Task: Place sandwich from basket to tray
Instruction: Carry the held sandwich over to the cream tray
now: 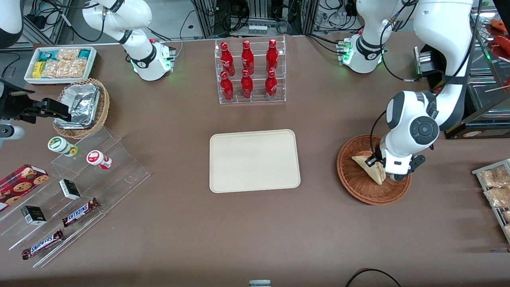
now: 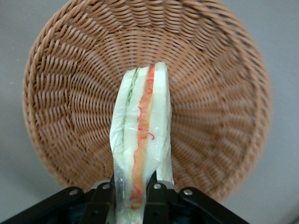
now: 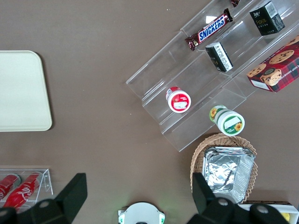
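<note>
The sandwich (image 1: 369,166) is a plastic-wrapped wedge with red and green filling, held above the reddish-brown wicker basket (image 1: 352,179) toward the working arm's end of the table. My left gripper (image 1: 379,166) is raised above the basket, shut on the sandwich. In the left wrist view the two black fingers (image 2: 102,203) pinch the sandwich (image 2: 142,140) from both sides, with the basket (image 2: 70,93) weave under it. The cream-beige tray (image 1: 254,160) lies bare at the table's middle, beside the basket; its corner also shows in the right wrist view (image 3: 21,91).
A clear rack of red bottles (image 1: 250,71) stands farther from the front camera than the tray. Clear stepped shelves with snacks (image 1: 75,191), a tan basket with foil (image 1: 81,107) and a white snack bin (image 1: 59,63) lie toward the parked arm's end. Packets (image 1: 496,187) sit at the working arm's edge.
</note>
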Robot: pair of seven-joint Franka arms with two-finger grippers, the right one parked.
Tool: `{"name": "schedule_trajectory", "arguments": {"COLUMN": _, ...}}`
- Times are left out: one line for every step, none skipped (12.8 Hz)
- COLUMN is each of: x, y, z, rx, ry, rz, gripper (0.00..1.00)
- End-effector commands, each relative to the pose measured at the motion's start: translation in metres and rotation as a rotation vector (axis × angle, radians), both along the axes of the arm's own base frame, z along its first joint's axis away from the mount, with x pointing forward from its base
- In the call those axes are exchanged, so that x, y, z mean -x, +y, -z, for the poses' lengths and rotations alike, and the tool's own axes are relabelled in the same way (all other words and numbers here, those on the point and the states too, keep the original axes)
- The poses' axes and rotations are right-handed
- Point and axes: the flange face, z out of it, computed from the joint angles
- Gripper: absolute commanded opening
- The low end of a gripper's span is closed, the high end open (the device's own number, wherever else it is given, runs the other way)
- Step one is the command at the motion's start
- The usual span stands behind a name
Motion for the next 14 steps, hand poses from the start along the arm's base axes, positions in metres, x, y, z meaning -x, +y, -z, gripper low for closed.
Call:
{"name": "schedule_trajectory", "arguments": {"x": -0.015, "y": -0.035, "z": -0.052, "rx": -0.022, "ry": 0.010, "rz": 0.057, "gripper": 0.00}}
{"name": "schedule_trajectory", "arguments": {"x": -0.019, "y": -0.047, "z": -0.073, "rx": -0.020, "ry": 0.011, "rz": 0.071, "gripper": 0.00}}
{"name": "schedule_trajectory", "arguments": {"x": -0.019, "y": -0.062, "z": -0.093, "rx": -0.021, "ry": 0.019, "rz": 0.094, "gripper": 0.00}}
{"name": "schedule_trajectory", "arguments": {"x": -0.018, "y": -0.082, "z": -0.110, "rx": -0.022, "ry": 0.023, "rz": 0.124, "gripper": 0.00}}
{"name": "schedule_trajectory", "arguments": {"x": -0.017, "y": -0.111, "z": -0.126, "rx": -0.014, "ry": -0.004, "rz": 0.160, "gripper": 0.00}}
{"name": "schedule_trajectory", "arguments": {"x": -0.012, "y": -0.135, "z": -0.135, "rx": -0.002, "ry": -0.023, "rz": 0.183, "gripper": 0.00}}
{"name": "schedule_trajectory", "arguments": {"x": -0.008, "y": -0.159, "z": -0.138, "rx": 0.006, "ry": -0.034, "rz": 0.217, "gripper": 0.00}}
{"name": "schedule_trajectory", "arguments": {"x": 0.002, "y": -0.190, "z": -0.132, "rx": 0.007, "ry": -0.030, "rz": 0.266, "gripper": 0.00}}
{"name": "schedule_trajectory", "arguments": {"x": 0.006, "y": -0.218, "z": -0.127, "rx": 0.012, "ry": -0.034, "rz": 0.292, "gripper": 0.00}}
{"name": "schedule_trajectory", "arguments": {"x": 0.008, "y": -0.250, "z": -0.119, "rx": 0.039, "ry": -0.029, "rz": 0.296, "gripper": 0.00}}
{"name": "schedule_trajectory", "arguments": {"x": 0.008, "y": -0.281, "z": -0.115, "rx": 0.056, "ry": -0.039, "rz": 0.318, "gripper": 0.00}}
{"name": "schedule_trajectory", "arguments": {"x": 0.012, "y": -0.307, "z": -0.110, "rx": 0.061, "ry": -0.048, "rz": 0.350, "gripper": 0.00}}
{"name": "schedule_trajectory", "arguments": {"x": 0.019, "y": -0.329, "z": -0.104, "rx": 0.064, "ry": -0.050, "rz": 0.382, "gripper": 0.00}}
{"name": "schedule_trajectory", "arguments": {"x": 0.028, "y": -0.346, "z": -0.098, "rx": 0.064, "ry": -0.051, "rz": 0.409, "gripper": 0.00}}
